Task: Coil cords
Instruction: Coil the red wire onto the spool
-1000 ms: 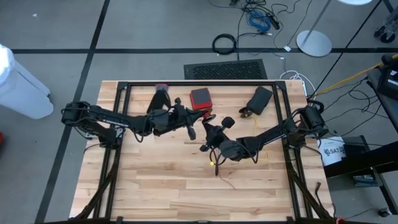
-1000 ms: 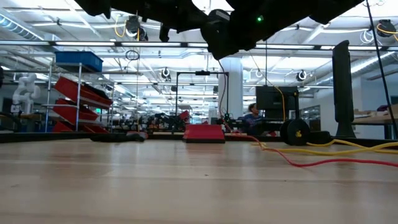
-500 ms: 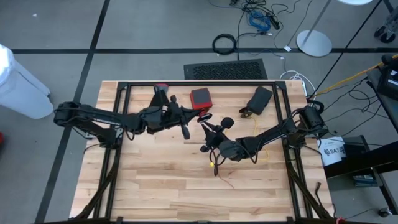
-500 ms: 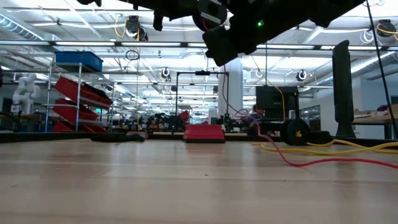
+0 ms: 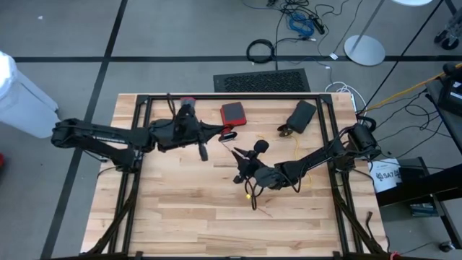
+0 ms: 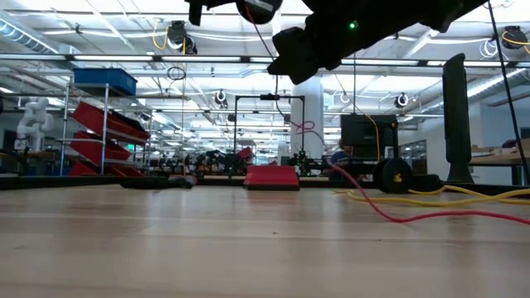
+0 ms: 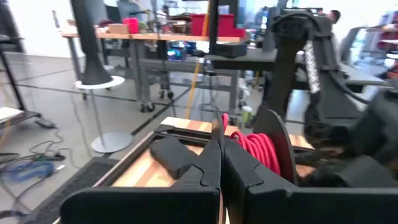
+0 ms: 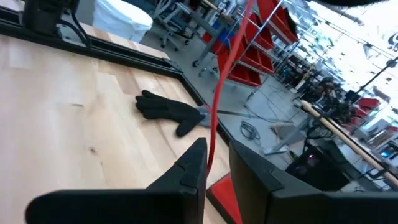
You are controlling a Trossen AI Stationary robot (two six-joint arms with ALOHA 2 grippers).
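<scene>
Wooden surface [image 5: 180,209] with a black frame around it, shelving and benches in the room behind. Quick count from my end: two arms, one red cord [image 8: 219,93], one yellow cord [image 6: 447,197], one black glove [image 5: 302,114], one flat red box [image 5: 232,112].

Compared with a second ago, the left arm has pulled back toward its own side and the far edge, dragging the cord with it. From table level the red line now climbs steeply to the top of the picture, where before it lay lower. The right arm barely shifted, but its fingers have eased apart a bit.

Left tool [image 7: 222,140] is clenched on the rim of a black spool, and you can see the red cord wound on it right beside the pressed fingers. Right tool [image 8: 219,149], near the middle of the surface, is released. The cord runs through the gap between its fingers without being pinched, as far as I can see.

The red cord itself is thin, stretched taut between the two tools up in the air, then it drops in a loose curve onto the surface on the right arm's side, beside the yellow cord, which lies flat there in a couple of wavy strands.
</scene>
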